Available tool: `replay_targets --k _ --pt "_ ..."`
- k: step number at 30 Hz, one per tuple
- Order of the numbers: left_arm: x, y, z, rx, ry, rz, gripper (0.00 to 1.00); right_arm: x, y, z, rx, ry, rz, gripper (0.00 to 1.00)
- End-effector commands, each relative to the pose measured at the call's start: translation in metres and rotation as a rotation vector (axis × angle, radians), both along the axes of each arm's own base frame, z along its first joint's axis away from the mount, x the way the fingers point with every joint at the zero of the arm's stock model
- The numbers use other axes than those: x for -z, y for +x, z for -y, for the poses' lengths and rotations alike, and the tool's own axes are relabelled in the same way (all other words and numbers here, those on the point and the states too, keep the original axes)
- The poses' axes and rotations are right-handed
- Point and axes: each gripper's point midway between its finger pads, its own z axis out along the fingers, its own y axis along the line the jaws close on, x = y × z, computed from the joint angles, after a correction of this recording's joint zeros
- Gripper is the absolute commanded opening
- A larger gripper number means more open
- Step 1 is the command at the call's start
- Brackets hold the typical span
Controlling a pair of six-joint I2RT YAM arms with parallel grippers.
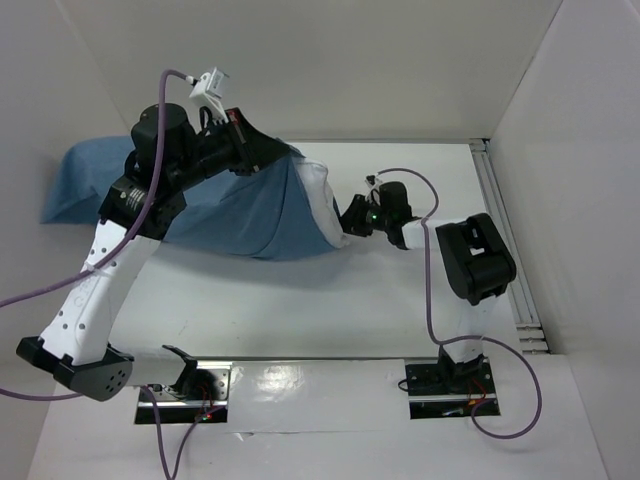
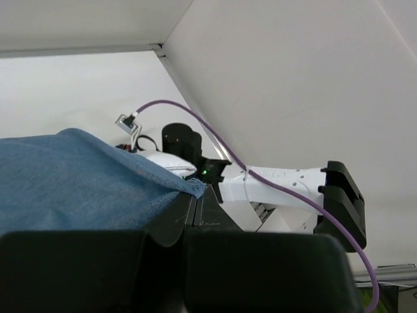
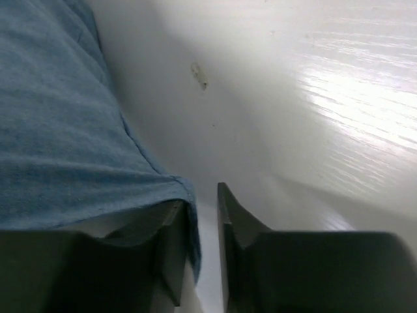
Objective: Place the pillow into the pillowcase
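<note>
The left gripper [image 2: 195, 199] is pinching the pillowcase [image 1: 250, 215] hem far-centre, the pillow [image 1: 320, 198] showing at its right mouth. The right gripper [image 3: 203, 215] is standing slightly spread, hem draping one finger. The far wall [image 1: 350, 60] is crowding close.

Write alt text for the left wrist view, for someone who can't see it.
The left gripper, jaws shut, pinches the hem of the blue pillowcase, which fills the left of the frame. Just beyond, a bit of the white pillow peeks out, with the right arm reaching toward it.
</note>
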Motion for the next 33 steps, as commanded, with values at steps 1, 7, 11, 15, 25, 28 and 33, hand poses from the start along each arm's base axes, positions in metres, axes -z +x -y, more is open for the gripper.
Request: replay_targets --k 1,7,11,15,25,28,33 --pt "-0.074 -0.028 -0.015 0.011 -0.117 0.222 0.00 -0.009 0.015 -0.010 -0.001 0.031 0.050 0.27" --pt "-0.084 -0.030 -0.033 -0.043 -0.115 0.250 0.00 -0.075 0.005 0.019 0.083 0.065 0.153 0.00" --pt "-0.101 -0.031 -0.054 -0.104 -0.121 0.289 0.00 -0.185 0.013 0.062 0.136 0.040 0.353 0.00" --pt "-0.123 -0.019 -0.072 -0.137 -0.131 0.298 0.00 -0.317 0.014 0.078 0.168 0.025 0.575 0.00" --pt "-0.192 -0.015 -0.142 -0.249 -0.223 0.426 0.00 -0.550 -0.012 0.137 0.224 0.058 0.947 0.00" --pt "-0.208 -0.015 -0.149 -0.241 -0.262 0.464 0.00 -0.596 -0.043 0.151 0.194 0.116 1.062 0.00" --pt "-0.224 -0.013 -0.147 -0.203 -0.309 0.503 0.00 -0.602 -0.041 0.197 0.306 0.106 1.083 0.00"
